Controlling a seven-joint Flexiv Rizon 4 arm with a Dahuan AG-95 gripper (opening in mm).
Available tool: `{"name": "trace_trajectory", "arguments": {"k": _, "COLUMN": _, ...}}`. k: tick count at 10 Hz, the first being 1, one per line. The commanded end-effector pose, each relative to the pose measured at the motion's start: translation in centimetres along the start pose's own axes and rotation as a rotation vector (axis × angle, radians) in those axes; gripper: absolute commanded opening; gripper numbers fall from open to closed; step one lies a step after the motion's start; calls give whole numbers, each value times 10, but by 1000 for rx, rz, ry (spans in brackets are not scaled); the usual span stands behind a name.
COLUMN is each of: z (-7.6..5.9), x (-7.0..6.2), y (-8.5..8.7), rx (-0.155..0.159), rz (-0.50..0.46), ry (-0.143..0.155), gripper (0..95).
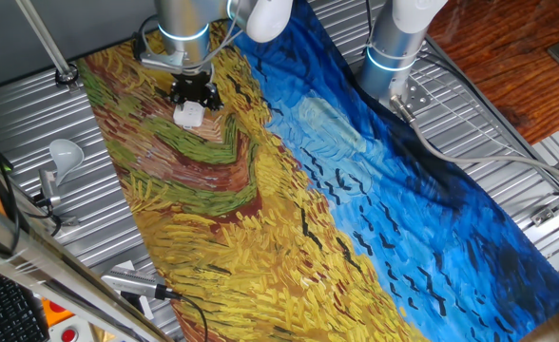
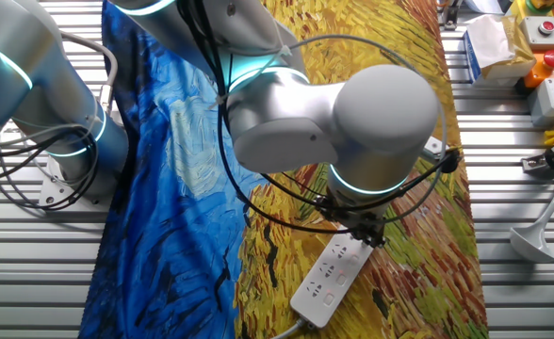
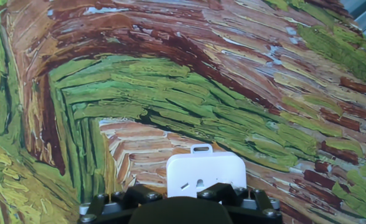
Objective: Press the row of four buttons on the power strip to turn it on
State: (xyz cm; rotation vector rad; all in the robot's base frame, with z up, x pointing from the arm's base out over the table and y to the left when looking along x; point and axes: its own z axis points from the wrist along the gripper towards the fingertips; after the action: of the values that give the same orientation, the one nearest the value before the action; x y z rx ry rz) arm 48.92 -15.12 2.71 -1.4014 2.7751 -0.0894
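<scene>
1. The power strip (image 2: 331,275) lies flat on the painted cloth (image 2: 418,226), on the yellow and brown part, near the table edge in the other fixed view. Its long axis runs diagonally there, the cord end low and the far end tucked under the robot's wrist.
2. The row of four buttons (image 2: 334,282) sits along the strip's top face. I only make out a couple of pale reddish switches; the rest are too small or hidden.
3. The gripper (image 2: 364,233) is right over the strip's upper end, so the buttons trail off from it along that diagonal, toward the cord.
4. In the hand view the strip's end (image 3: 205,176) pokes out just past the black finger hardware.
5. Open or clamped? Honestly can't tell, no view shows the tips.
6. My guess: the press travels down the long axis.
</scene>
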Motion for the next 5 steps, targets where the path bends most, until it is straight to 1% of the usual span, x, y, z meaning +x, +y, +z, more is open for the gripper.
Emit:
{"name": "trace_trajectory", "arguments": {"k": 1, "z": 0, "x": 0, "y": 0, "rx": 0, "rz": -1, "ry": 0, "gripper": 760}}
{"name": "trace_trajectory", "arguments": {"k": 5, "z": 3, "x": -2, "y": -1, "rx": 0, "rz": -4, "ry": -2, "gripper": 760}}
